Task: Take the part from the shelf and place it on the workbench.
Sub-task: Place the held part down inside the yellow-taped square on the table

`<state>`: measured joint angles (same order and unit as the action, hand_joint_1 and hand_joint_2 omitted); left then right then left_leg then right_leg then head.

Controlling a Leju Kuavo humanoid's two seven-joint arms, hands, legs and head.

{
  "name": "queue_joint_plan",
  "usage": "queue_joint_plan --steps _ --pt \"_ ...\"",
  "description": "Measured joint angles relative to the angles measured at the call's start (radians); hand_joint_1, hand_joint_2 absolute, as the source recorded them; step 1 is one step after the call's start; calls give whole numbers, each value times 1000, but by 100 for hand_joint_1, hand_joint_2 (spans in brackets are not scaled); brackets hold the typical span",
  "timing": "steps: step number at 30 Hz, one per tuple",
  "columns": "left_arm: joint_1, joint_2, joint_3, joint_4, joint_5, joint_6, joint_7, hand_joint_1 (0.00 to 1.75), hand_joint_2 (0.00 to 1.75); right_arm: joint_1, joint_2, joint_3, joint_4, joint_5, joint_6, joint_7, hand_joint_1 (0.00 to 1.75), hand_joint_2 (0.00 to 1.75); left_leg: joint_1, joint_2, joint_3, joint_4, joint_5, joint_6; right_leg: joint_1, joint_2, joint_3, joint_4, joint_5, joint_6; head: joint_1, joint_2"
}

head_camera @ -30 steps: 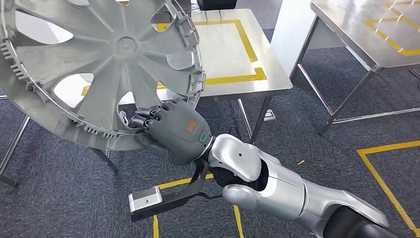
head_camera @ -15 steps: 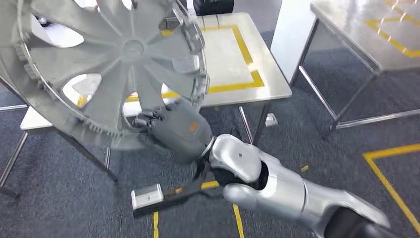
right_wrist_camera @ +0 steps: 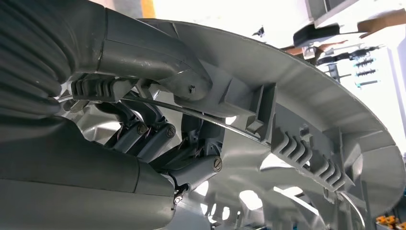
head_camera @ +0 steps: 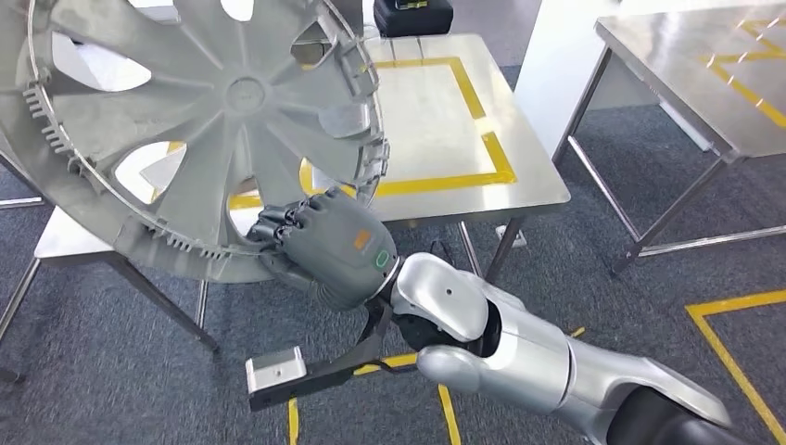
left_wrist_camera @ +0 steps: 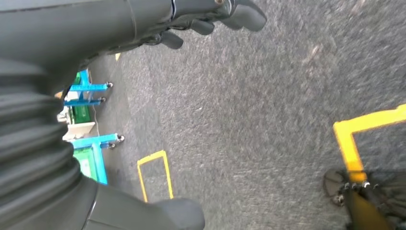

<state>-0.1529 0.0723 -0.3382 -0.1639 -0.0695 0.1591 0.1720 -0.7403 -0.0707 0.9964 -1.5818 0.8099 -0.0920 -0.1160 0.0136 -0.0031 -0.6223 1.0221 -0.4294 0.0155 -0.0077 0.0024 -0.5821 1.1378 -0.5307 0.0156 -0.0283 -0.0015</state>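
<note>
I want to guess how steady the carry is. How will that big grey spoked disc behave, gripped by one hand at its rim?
The disc probably stays stiff: ribs and broad spokes brace it. It looks light for its size, thin-walled with open gaps. Since the right hand grips only the lower rim, it may swing or twist.

Glossy silver right arm (head_camera: 519,348) with dark joints; dark grey right hand (head_camera: 326,246) bearing an orange mark and a green ring, perhaps a light; grey ribbed wrist cover (right_wrist_camera: 28,52).
</note>
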Motion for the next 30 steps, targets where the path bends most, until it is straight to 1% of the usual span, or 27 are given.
queue_joint_plan --steps 2,3,4,5,6,8,9,10,11,12,13,14,15,16,18,19,20,21,22,23,24,25,26,27,28,29,30 --pt "-2 1 0 0 -1 0 0 0 175 2 -1 0 0 0 0 -2 175 175 -2 -2 13 0 -16 6 0 0 -92 123 -44 4 1 0" --pt "-2 1 0 0 -1 0 0 0 175 3 -2 0 1 0 0 -2 175 175 -3 -3 22 0 -24 7 0 0 -130 163 -64 4 2 0" --pt "-2 1 0 1 -1 0 0 0 175 4 -2 1 1 0 0 -1 175 175 -5 -5 34 0 -34 8 1 0 -155 174 -72 3 2 0" --pt "-2 1 0 1 -2 -1 0 0 175 5 -3 1 2 0 0 0 175 175 -7 -7 47 1 -45 8 2 0 -161 151 -59 -2 2 0" --pt "-2 1 0 1 -2 -1 0 0 175 5 -3 1 2 0 0 1 175 175 -9 -8 62 0 -56 7 6 0 -154 99 -23 -9 2 0" --pt "-2 -2 0 1 -2 -1 0 0 175 5 -4 1 4 0 0 2 175 175 -13 -11 87 0 -79 3 17 2 -124 -37 85 -30 3 0" --pt "-3 -4 0 1 -2 -1 0 0 175 5 -4 1 5 0 0 2 175 175 -16 -12 96 -1 -91 -1 22 3 -110 -85 122 -37 3 0" --pt "-4 -5 0 1 -2 -1 1 0 175 5 -4 1 5 0 0 2 175 175 -17 -13 107 -1 -99 -6 25 5 -101 -112 142 -41 3 0" --pt "-5 -5 0 1 -2 -2 1 0 175 5 -4 1 6 0 -1 3 175 175 -18 -14 116 3 -101 -12 26 7 -94 -120 137 -43 3 0" --pt "-6 -4 0 0 -2 -2 1 0 175 5 -4 1 5 0 -1 5 175 175 -19 -13 118 10 -99 -17 23 7 -83 -123 134 -45 3 0" --pt "-6 -3 0 0 -2 -2 1 0 175 5 -4 1 6 0 -2 7 175 175 -18 -12 114 33 -93 -23 20 7 -70 -127 129 -50 3 0" --pt "-7 -3 0 0 -2 -2 1 0 175 4 -4 1 6 0 -2 8 175 175 -18 -11 93 70 -91 -28 17 6 -57 -129 122 -55 1 0" --pt "-7 -2 0 0 -2 -2 1 0 175 4 -3 1 6 0 -2 8 175 175 -16 -9 63 119 -98 -33 15 6 -44 -130 114 -59 -1 0" --pt "-7 -3 0 0 -1 -2 1 0 175 5 -3 1 6 0 -2 8 175 175 -14 -7 23 175 -114 -38 15 5 -32 -131 103 -62 -2 0" --pt "-6 -3 0 1 -1 -2 2 0 175 6 -3 1 6 0 -2 7 175 175 -9 -6 -55 264 -170 -47 14 6 -9 -131 81 -63 -4 0" --pt "-5 -2 0 1 0 -2 3 0 175 8 -3 2 6 0 -2 8 175 175 -8 -5 -82 279 -191 -50 13 7 6 -131 68 -61 -4 0" --pt "-4 -2 0 1 1 -2 3 0 175 9 -3 2 7 0 -2 8 175 175 -6 -4 -95 267 -193 -52 11 8 23 -130 54 -59 -4 0" --pt "-3 -1 0 1 1 -2 4 0 175 9 -3 2 7 0 -2 9 175 175 -4 -3 -96 227 -168 -54 9 8 42 -130 39 -56 -4 0" --pt "-2 -1 0 2 1 -2 4 0 175 9 -3 2 7 0 -1 9 175 175 -2 -2 -88 167 -116 -55 8 7 59 -130 23 -52 -4 0" --pt "-1 -1 0 3 1 -2 4 0 175 8 -3 2 8 0 -2 9 175 175 0 1 -81 98 -47 -56 8 7 74 -126 6 -48 -5 0" --pt "0 -1 0 4 1 -2 4 0 175 7 -3 2 9 0 -2 8 175 175 0 4 -72 49 3 -52 9 8 83 -125 -8 -42 -7 0" --pt "1 -1 0 6 1 -2 3 0 175 5 -3 3 10 0 -2 9 175 175 0 5 -68 19 39 -45 10 9 90 -124 -20 -35 -8 0" --pt "2 -1 0 7 1 -2 3 0 175 4 -3 3 12 0 -2 11 175 175 -1 7 -65 8 47 -36 12 10 98 -122 -27 -29 -8 0" --pt "1 -1 0 7 1 -2 2 0 175 2 -3 2 12 -2 -2 14 175 175 -1 7 -59 13 38 -27 12 11 102 -124 -31 -23 -7 0" --pt "0 -2 0 6 1 -5 1 0 175 0 -3 0 13 -4 -2 18 175 175 0 5 -52 12 38 -19 11 10 104 -114 -32 -17 -4 0" --pt "0 -3 0 5 1 -9 0 0 175 -2 -3 -3 16 -7 -2 22 175 175 1 4 -44 10 31 -12 10 9 93 -87 -30 -12 -2 0" --pt "-2 -3 0 5 1 -15 -1 0 175 -3 -4 -6 20 -10 -1 25 175 175 2 3 -35 7 26 -7 9 7 67 -43 -35 -8 0 0"
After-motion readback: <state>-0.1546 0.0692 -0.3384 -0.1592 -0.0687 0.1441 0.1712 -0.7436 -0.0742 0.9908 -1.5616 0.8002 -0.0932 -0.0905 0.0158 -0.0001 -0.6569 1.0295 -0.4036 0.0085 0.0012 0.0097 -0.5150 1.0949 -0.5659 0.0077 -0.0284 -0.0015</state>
